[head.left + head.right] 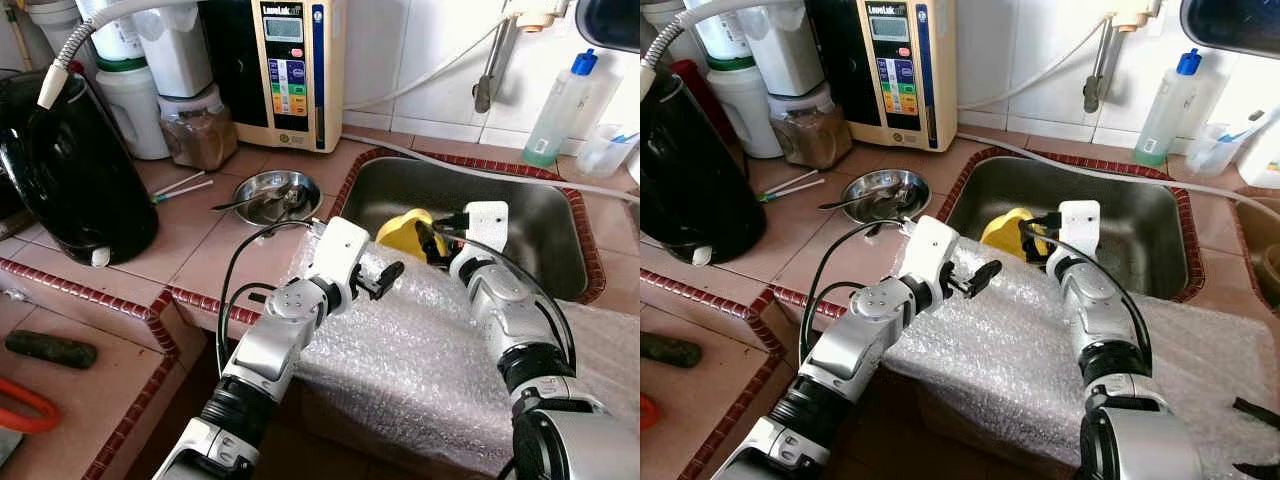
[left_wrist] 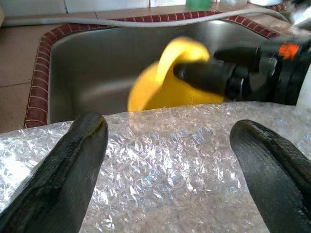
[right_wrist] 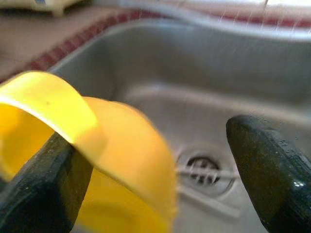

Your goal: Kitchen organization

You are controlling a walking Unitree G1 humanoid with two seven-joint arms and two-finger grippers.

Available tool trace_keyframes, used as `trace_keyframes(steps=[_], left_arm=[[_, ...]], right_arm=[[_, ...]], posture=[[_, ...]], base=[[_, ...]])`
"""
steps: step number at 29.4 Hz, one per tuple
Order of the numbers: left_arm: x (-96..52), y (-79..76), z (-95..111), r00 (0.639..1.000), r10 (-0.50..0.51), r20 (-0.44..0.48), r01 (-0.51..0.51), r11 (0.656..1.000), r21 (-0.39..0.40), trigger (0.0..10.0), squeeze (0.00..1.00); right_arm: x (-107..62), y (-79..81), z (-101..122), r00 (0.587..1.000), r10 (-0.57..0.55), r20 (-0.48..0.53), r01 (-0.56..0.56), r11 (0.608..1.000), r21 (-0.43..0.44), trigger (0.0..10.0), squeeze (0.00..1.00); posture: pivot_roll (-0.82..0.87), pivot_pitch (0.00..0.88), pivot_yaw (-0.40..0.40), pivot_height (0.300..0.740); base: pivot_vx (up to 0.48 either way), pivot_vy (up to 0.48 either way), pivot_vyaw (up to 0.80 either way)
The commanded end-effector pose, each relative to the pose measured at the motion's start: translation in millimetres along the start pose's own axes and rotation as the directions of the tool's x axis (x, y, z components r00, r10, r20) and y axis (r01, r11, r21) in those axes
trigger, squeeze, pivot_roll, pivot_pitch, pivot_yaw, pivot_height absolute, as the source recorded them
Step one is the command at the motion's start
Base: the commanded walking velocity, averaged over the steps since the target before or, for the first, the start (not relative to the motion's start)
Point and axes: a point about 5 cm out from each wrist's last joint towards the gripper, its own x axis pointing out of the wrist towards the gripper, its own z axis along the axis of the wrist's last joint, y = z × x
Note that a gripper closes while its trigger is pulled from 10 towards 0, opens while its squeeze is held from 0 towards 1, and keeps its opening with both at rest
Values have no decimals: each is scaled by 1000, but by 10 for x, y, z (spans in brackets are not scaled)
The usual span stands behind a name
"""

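Right gripper (image 1: 437,228) reaches over the near rim of the sink (image 1: 540,235), at the yellow cup (image 1: 405,232) inside it. In the right wrist view the cup (image 3: 97,160) sits between the two black fingers (image 3: 43,194), one finger touching or just beside its rim and the other well apart across the gap: gripper open, not closed on the cup. The cup's image is blurred there; firm contact cannot be confirmed.

Left gripper (image 1: 385,278) hovers over the bubble wrap (image 1: 420,350) draped on the front edge of the surface, fingers spread and empty. The cup lies just ahead of it, past the sink rim.

Behind the left gripper on the tiled surface (image 1: 190,235): a small steel bowl (image 1: 272,194) with a spoon, and a black kettle (image 1: 75,170) farther to its left.

Step in hand, as judged: putting the cup down into the sink. Next move likely calls for letting the cup go down in the sink, then drawing the open right fingers free of it. Risk: a thin wall may slip or tip.
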Motion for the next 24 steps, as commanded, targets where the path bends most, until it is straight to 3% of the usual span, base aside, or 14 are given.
trace_keyframes(steps=[1, 3, 6, 8, 9, 10, 11, 12, 14, 15, 19, 20, 24], left_arm=[[5, -6, 7, 1000, -2, -5, 2, 1000, 8, 10000, 0], [8, -11, 7, 1000, -4, -5, 4, 1000, 10, 10000, 0], [10, -18, 6, 1000, -7, -6, 7, 1000, 12, 10000, 0], [10, -18, 7, 1000, -7, -6, 7, 1000, 13, 10000, 0], [10, -17, 5, 1000, -5, -7, 5, 1000, 13, 10000, 0], [10, -16, 5, 1000, -4, -8, 4, 1000, 13, 10000, 0], [9, -13, 2, 1000, -3, -9, 3, 1000, 13, 10000, 0], [8, -11, 2, 1000, -1, -10, 1, 1000, 13, 10000, 0], [8, -11, 4, 1000, -1, -10, 1, 1000, 13, 10000, 0], [8, -11, 3, 1000, -2, -10, 2, 1000, 15, 10000, 0], [8, -8, 1, 1000, -3, -11, 3, 1000, 17, 10000, 0], [8, -7, -1, 1000, -3, -13, 3, 1000, 18, 10000, 0], [14, -8, 2, 1000, 0, -13, 0, 1000, 20, 10000, 0]], right_arm=[[26, 98, -39, 997, 52, -65, -56, 996, -64, 10000, 1000], [27, 134, -76, 994, 66, -88, -68, 998, -19, 10000, 1000], [44, 173, -29, 994, 89, -69, -79, 987, 137, 10000, 1000], [45, 198, 9, 992, 118, -49, -108, 979, 171, 10000, 1000], [40, 165, 50, 996, 87, -24, -86, 995, 48, 10000, 894], [35, 148, 81, 998, 69, -2, -69, 997, -46, 10000, 894], [25, 139, 108, 998, 61, 25, -55, 979, -195, 10000, 122], [13, 149, 120, 996, 73, 44, -55, 945, -321, 10000, 0], [12, 158, 106, 996, 81, 38, -66, 955, -290, 10000, 0], [7, 213, 92, 990, 139, 28, -132, 974, -185, 10000, 0], [3, 169, 121, 995, 91, 42, -79, 971, -226, 10000, 0], [-4, 185, 106, 994, 111, 23, -94, 923, -372, 10000, 0], [6, 175, 148, 993, 109, 55, -88, 954, -285, 10000, 0]], posture=[[-37, 0, 42, 740], [-38, 0, 40, 740], [-37, 0, 38, 740], [-37, 0, 38, 740], [-36, 0, 38, 740], [-36, 0, 38, 740], [-38, 0, 39, 740], [-38, 0, 40, 740], [-38, 0, 40, 740], [-35, 0, 40, 740], [-38, 0, 42, 740], [-38, 0, 42, 740], [-36, 0, 42, 740]], base=[[0, 0, 0], [0, 0, 0], [0, 0, 0], [0, 0, 0], [0, 0, 0], [0, 0, 0], [0, 0, 0], [0, 0, 0], [0, 0, 0], [0, 0, 0], [0, 0, 0], [0, 0, 0], [0, 0, 0]])
